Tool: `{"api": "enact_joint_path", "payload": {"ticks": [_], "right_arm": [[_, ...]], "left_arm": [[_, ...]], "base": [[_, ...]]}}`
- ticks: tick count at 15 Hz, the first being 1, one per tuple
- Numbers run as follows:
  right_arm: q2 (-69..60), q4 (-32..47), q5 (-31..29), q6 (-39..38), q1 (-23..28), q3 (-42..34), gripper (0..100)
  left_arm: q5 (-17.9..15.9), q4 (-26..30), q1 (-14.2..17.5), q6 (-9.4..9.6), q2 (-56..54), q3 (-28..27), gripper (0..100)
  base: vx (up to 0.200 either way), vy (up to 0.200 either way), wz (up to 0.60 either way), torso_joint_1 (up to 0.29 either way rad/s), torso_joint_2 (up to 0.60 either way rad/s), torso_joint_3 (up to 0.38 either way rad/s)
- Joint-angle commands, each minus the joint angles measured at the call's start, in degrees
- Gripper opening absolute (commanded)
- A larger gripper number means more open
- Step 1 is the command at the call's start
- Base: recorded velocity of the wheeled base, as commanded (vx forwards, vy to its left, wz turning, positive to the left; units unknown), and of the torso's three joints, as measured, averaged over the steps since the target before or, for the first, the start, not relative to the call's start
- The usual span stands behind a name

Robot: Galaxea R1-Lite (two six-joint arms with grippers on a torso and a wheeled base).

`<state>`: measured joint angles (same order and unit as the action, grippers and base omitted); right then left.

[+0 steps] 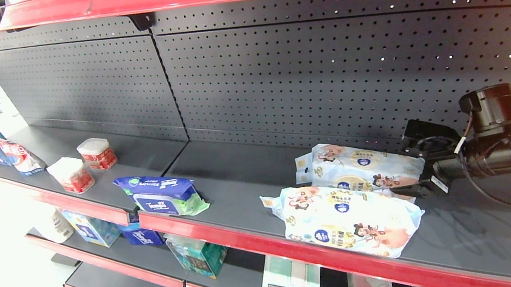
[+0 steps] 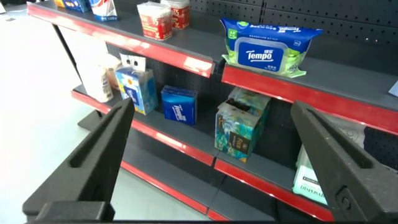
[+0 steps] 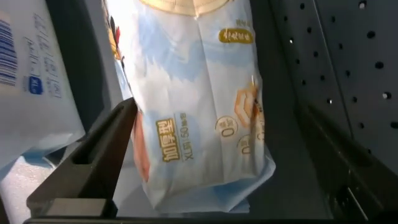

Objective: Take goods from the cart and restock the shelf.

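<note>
the rear pack (image 1: 358,168) lies on the shelf (image 1: 240,176), just behind the front pack (image 1: 348,218) — placing seems nearly done. the right gripper (image 3: 214,124) stands open around it, one finger maybe touching — next it should draw straight back, without dragging the pack.

Print noted by kind only.

- Wipes pack (image 2: 271,46), front edge of the shelf (image 1: 238,166), left of centre: white wordmark on a blue label panel.
- Far tissue pack (image 3: 199,106), right side: yellow characters, a size letter, a piece count.
- Near tissue pack (image 3: 28,68), just beside it: barcode, small blue lines.
- White box (image 1: 291,285), lower shelf (image 1: 120,257): one dark line of capitals.
</note>
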<state>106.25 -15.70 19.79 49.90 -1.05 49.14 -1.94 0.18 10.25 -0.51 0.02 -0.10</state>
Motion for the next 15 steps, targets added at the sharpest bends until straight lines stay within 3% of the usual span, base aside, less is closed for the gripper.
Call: {"api": "enact_joint_path", "payload": {"ticks": [1, 9, 15], "right_arm": [[0.09, -0.03, -0.45, -0.15, -0.18, 0.08, 100], [-0.78, 0.06, -2.03, -1.38, 0.08, -0.36, 100], [-13.26, 0.32, -2.12, -14.74, 2.28, -7.39, 100]], "left_arm": [[0.0, -0.01, 0.03, -0.02, -0.02, 0.01, 100], [0.0, -0.01, 0.03, -0.02, -0.02, 0.01, 100], [0.0, -0.01, 0.03, -0.02, -0.02, 0.01, 100]], "base": [[0.0, 0.0, 0.0, 0.0, 0.0, 0.0], [0.0, 0.0, 0.0, 0.0, 0.0, 0.0], [0.0, 0.0, 0.0, 0.0, 0.0, 0.0]]}}
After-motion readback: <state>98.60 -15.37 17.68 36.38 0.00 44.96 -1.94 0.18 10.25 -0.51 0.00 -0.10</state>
